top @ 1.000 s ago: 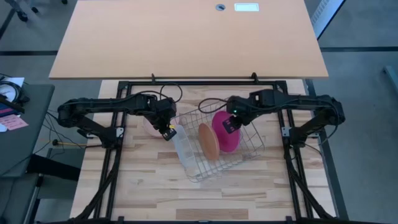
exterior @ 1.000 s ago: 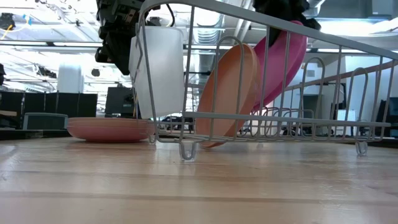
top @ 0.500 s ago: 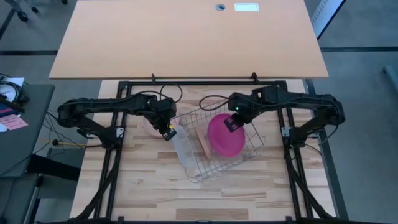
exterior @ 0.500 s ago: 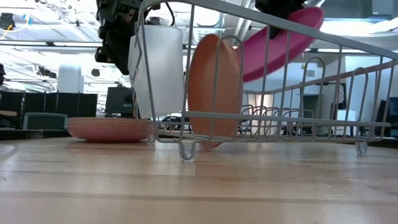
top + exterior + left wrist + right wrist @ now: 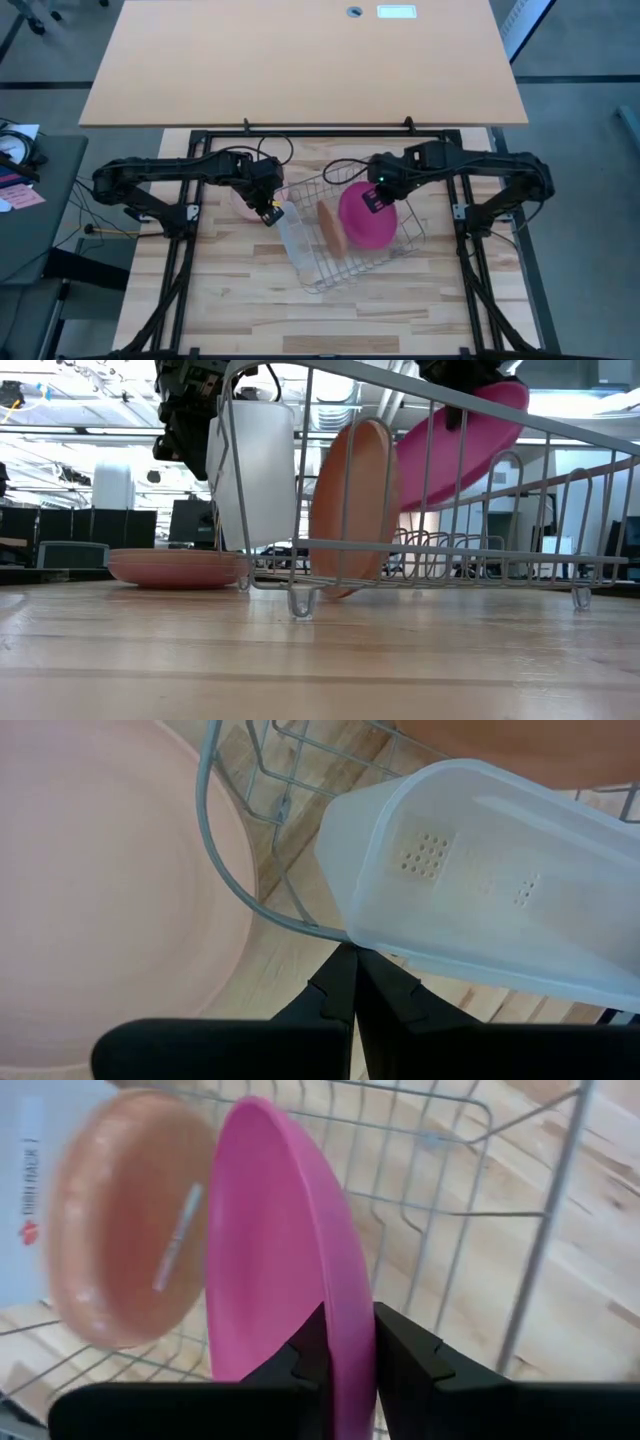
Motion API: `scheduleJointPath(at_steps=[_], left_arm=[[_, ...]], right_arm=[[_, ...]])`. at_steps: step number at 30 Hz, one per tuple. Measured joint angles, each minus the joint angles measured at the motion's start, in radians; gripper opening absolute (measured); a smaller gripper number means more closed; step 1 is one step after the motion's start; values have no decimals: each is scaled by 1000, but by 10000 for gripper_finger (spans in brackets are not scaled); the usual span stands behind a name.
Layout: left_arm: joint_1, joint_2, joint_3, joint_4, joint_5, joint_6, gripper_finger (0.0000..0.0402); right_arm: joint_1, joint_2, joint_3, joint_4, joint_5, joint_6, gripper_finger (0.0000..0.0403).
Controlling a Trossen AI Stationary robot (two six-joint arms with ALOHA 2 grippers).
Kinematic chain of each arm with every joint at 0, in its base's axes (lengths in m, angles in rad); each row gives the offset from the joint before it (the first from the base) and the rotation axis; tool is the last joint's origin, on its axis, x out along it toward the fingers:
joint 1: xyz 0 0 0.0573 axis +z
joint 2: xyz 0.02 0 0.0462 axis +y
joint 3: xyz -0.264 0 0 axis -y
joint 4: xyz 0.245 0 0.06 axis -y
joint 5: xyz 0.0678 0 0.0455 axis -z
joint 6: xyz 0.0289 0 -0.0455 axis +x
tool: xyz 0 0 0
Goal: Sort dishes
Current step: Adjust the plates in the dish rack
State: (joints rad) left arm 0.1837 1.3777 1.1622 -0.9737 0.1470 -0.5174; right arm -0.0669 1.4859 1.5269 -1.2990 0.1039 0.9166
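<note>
magenta plate (image 5: pixel 366 218): pinched by its rim in right gripper (image 5: pixel 340 1342), held tilted above the rack (image 5: pixel 400 238), likely for slotting. orange plate (image 5: pixel 331 227): upright in rack. pale pink plate (image 5: pixel 172 567): flat on table (image 5: pixel 240 300). left gripper (image 5: pixel 352 978): closed, pressed against white tray (image 5: pixel 500 880), probably steadying it.

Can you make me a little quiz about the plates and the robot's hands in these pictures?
1. True or false: the right gripper is pinching the rim of the magenta plate.
2. Which plate stands on its edge inside the wire rack? A) red B) orange-tan C) blue
3. Fill in: the pale pink plate lies flat on the ______, outside the rack.

Key
1. True; the plate hangs tilted over the rack.
2. B, the orange-tan plate.
3. table, beside the white tray with the shut left gripper near it.
</note>
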Motion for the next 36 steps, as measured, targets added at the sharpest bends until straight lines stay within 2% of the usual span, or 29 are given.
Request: scheduleJointPath(at_steps=[10, 17, 23, 36], left_arm=[[0, 0, 0, 0, 4, -1, 0], [0, 0, 0, 0, 6, -1, 0], [0, 0, 0, -1, 6, -1, 0], [0, 0, 0, -12, 9, -1, 0]], right_arm=[[0, 15, 0, 13, 4, 9, 65], [-2, 15, 0, -27, 69, -6, 65], [-5, 15, 0, -35, 74, -14, 65], [56, 96, 2, -34, 84, -4, 66]])
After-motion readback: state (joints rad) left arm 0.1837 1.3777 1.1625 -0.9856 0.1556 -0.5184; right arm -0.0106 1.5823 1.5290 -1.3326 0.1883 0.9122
